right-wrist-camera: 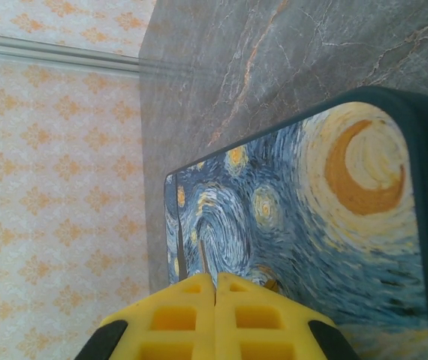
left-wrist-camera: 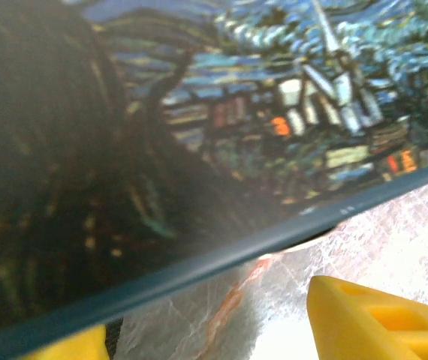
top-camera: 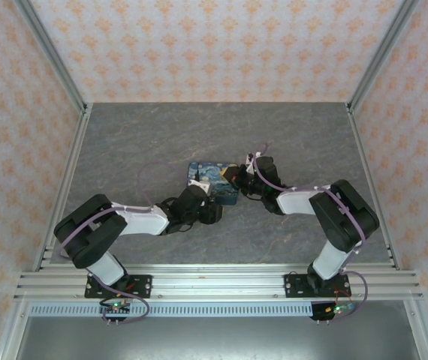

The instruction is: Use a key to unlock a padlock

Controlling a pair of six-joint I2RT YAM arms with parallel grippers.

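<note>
**Key at the box, insertion not yet made**

From the top external camera, a painted box stands on the table [top-camera: 124,142], between the two arms. The left gripper [top-camera: 212,201] sits at its near edge. The right gripper [top-camera: 235,178] is at its right end. At this size neither gripper's opening can be read.

From the left wrist, the box's painted lid [left-wrist-camera: 289,112] lies just ahead of the left gripper [left-wrist-camera: 199,322], with its dark blue side running slantwise across the fingertips. The yellow fingers [left-wrist-camera: 379,322] stand wide apart with bare table [left-wrist-camera: 394,232] between them. This gripper is open and looks to bracket the box rather than clamp it.

From the right wrist, the right gripper [right-wrist-camera: 214,289] is closed, its two yellow fingers meeting along a seam. A slim dark sliver just beyond that seam is probably the key [right-wrist-camera: 202,266], pinched there, though it is too fine to be sure. The box lies directly ahead of and beneath the fingertips.

The step in hand looks like bringing the key to the keyhole, which I cannot find in any view. Next, the left gripper should steady the padlock. The right should then line the key up with the keyhole, push it in and turn it.
</note>
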